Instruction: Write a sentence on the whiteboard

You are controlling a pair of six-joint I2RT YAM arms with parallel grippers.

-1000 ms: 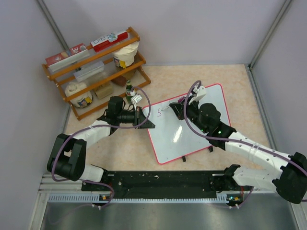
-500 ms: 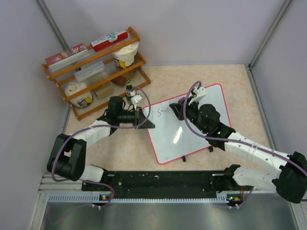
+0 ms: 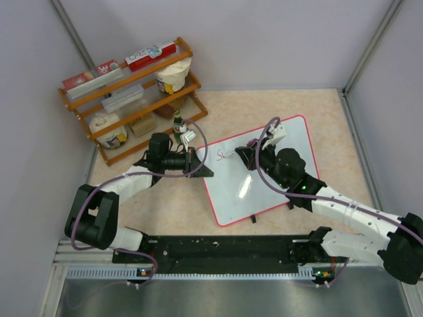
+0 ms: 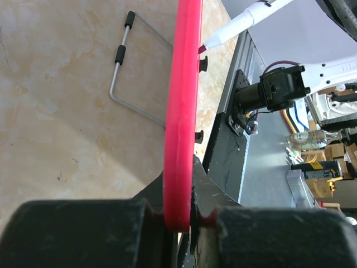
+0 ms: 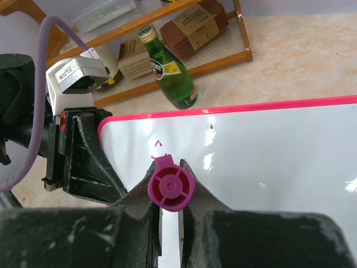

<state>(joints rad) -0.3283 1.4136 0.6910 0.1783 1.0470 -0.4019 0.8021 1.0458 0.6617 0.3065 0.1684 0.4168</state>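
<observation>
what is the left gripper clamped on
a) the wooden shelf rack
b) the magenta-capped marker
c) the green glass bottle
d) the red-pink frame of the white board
d: the left gripper is shut on the red-pink frame of the glossy white rectangular whiteboard, seen edge-on between its fingers.

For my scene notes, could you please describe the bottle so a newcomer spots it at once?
Find the wooden rack in the far left corner of the table. At its right end, between rack and whiteboard, is the bottle. It alone is dark green glass with a slim neck.
</observation>
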